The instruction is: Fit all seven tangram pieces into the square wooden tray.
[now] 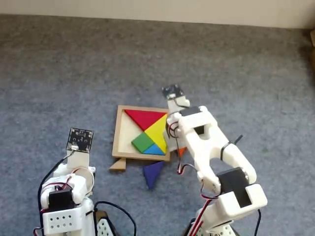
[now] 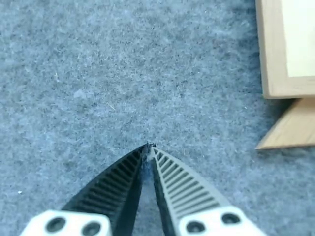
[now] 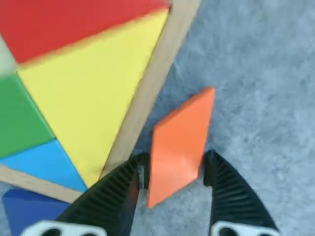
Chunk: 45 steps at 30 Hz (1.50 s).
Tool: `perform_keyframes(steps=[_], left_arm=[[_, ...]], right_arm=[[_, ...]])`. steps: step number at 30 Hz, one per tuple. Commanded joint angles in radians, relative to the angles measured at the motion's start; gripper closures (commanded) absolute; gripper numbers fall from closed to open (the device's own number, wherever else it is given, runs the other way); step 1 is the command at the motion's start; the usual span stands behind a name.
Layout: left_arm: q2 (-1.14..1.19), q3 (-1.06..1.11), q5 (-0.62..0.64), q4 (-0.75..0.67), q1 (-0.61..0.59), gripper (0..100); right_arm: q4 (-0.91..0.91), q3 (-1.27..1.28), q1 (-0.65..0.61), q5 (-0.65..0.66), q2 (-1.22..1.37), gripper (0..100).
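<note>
The left claw (image 2: pixel 149 146) hangs close over the grey, felt-like table (image 2: pixel 98 73), its dark ribbed fingers (image 2: pixel 179 179) pressed together at the tips; well off to one side lies a corner of the wooden tray (image 2: pixel 271 54), pale inside; a tan tangram piece (image 2: pixel 291 129) with a slanted edge rests against that corner's outer frame.

Desk (image 1: pixel 147 54) lies open at the tray's (image 1: pixel 116 132) 12 o'clock; purple piece (image 1: pixel 153 172) and tan piece (image 1: pixel 118 164) crowd 6 o'clock, right arm (image 1: pixel 206 137) blocks 3 o'clock
</note>
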Motion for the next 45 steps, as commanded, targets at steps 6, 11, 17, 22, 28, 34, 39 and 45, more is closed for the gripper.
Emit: perform_keyframes(steps=[6, 11, 17, 22, 28, 34, 39, 45], left_arm=[[-0.045, 0.021, 0.009, 0.006, 0.016, 99], [-0.045, 0.021, 0.009, 0.006, 0.016, 99], [-0.045, 0.021, 0.009, 0.006, 0.016, 99], [-0.045, 0.021, 0.009, 0.006, 0.016, 99], [-0.045, 0.021, 0.009, 0.006, 0.016, 99], [-0.045, 0.021, 0.009, 0.006, 0.016, 99], [-0.045, 0.021, 0.009, 0.006, 0.016, 99], [-0.045, 0.021, 0.009, 0.006, 0.016, 99]], right_arm=[[0.045, -0.01, 0.013, 0.011, 0.005, 78.6], [0.024, -0.01, 0.019, 0.011, -0.001, 82.9], [0.071, -0.01, 0.036, 0.009, -0.128, 82.0], [0.082, -0.001, 0.047, 0.011, -0.288, 82.0], [0.082, -0.001, -0.005, 0.011, -0.255, 74.4], [0.082, -0.007, -0.061, 0.086, -0.142, 74.2], [0.064, -0.01, -0.065, 0.095, -0.107, 74.2], [0.056, -0.01, -0.076, 0.092, -0.134, 74.2]])
